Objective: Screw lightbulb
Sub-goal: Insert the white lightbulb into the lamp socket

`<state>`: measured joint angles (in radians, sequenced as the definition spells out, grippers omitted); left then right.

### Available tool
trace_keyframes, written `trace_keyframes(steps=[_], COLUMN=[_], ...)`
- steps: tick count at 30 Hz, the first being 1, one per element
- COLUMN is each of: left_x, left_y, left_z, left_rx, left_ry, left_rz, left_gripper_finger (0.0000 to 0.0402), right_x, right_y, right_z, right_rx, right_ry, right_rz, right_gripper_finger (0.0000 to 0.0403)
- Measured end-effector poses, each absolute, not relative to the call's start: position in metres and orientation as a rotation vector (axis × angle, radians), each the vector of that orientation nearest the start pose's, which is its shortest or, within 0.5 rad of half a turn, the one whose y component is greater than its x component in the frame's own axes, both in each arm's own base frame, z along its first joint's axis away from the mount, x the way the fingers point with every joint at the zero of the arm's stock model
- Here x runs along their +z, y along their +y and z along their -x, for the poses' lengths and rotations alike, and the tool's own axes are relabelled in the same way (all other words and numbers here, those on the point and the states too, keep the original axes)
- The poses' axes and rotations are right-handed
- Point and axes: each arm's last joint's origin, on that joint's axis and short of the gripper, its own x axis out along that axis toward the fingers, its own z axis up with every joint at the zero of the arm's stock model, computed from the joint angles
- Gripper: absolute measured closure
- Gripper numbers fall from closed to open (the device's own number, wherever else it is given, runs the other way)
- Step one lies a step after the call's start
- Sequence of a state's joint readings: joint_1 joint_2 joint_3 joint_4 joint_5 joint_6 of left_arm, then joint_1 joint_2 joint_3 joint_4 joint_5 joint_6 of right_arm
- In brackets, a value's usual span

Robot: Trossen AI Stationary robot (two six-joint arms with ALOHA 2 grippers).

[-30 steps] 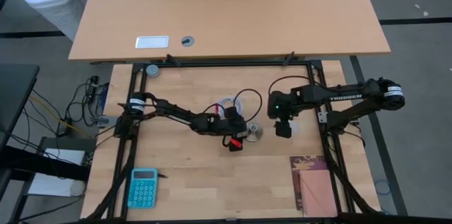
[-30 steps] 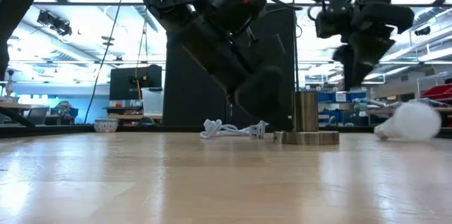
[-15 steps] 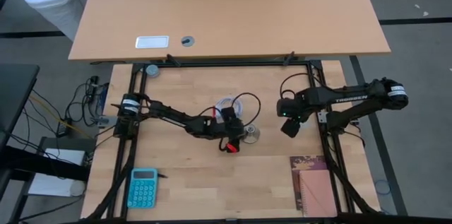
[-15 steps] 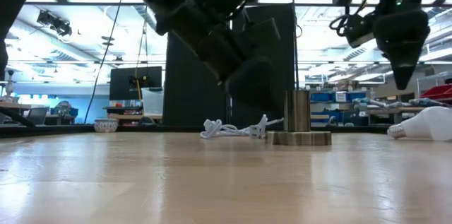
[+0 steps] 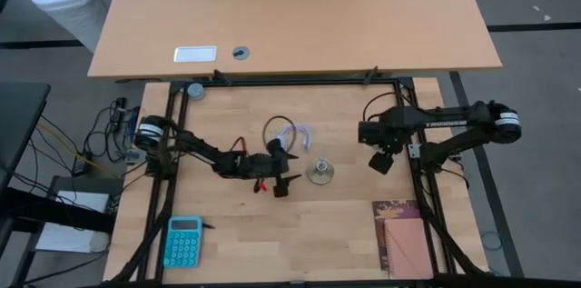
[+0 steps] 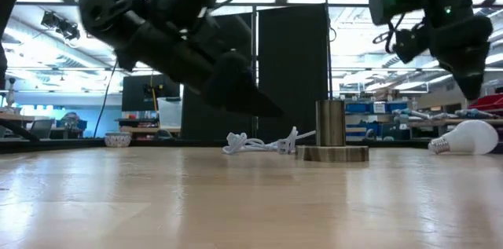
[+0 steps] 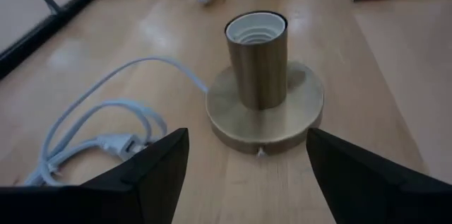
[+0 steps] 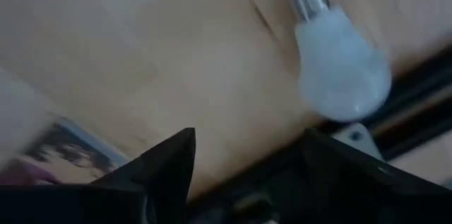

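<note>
Your lightbulb lies loose on the counter, right end effector released above it; left end effector released facing the socket; next, grasp the bulb

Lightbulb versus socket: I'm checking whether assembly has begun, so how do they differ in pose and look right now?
The lightbulb lies on its side; the socket stands upright on its round base. The lightbulb is white and rounded; the socket is a brassy cylinder, its threaded mouth empty. A white cable runs to the socket; none to the lightbulb. Both rest on the table, apart, neither gripped.
</note>
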<state>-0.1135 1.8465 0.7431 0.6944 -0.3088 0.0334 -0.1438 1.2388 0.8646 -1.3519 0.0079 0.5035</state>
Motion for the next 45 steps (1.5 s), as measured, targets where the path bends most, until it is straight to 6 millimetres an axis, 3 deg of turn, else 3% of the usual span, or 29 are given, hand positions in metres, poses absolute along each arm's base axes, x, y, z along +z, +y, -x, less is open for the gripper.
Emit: trace_keyframes(steps=[9, 16, 24, 28, 36, 45], left_x=[0.116, 0.114, 0.114, 0.113, 0.106, 0.105], left_y=[-0.025, -0.025, -0.025, -0.025, -0.026, -0.027], left_z=[-0.313, -0.311, -0.311, -0.311, -0.309, -0.308], left_rx=[0.214, 0.222, 0.235, 0.236, 0.224, 0.215], left_ry=[0.27, 0.269, 0.26, 0.271, 0.338, 0.351], left_rz=[-0.029, 0.001, 0.051, 0.068, 0.119, 0.138], left_gripper_finger=[0.011, 0.011, 0.011, 0.011, 0.011, 0.011], right_x=[0.203, 0.212, 0.228, 0.227, 0.203, 0.175], right_y=[-0.054, -0.072, -0.101, -0.104, -0.094, -0.095], right_z=[-0.179, -0.204, -0.206, -0.199, -0.177, -0.178], right_rx=[-0.438, -0.528, -0.817, -0.885, -1.018, -1.117], right_ry=[1.867, 1.877, 1.553, 1.335, 1.27, 1.006], right_rz=[-0.326, -0.105, -0.381, -0.479, -0.621, -0.774], right_gripper_finger=[0.0092, 0.0093, 0.0094, 0.0094, 0.0094, 0.0088])
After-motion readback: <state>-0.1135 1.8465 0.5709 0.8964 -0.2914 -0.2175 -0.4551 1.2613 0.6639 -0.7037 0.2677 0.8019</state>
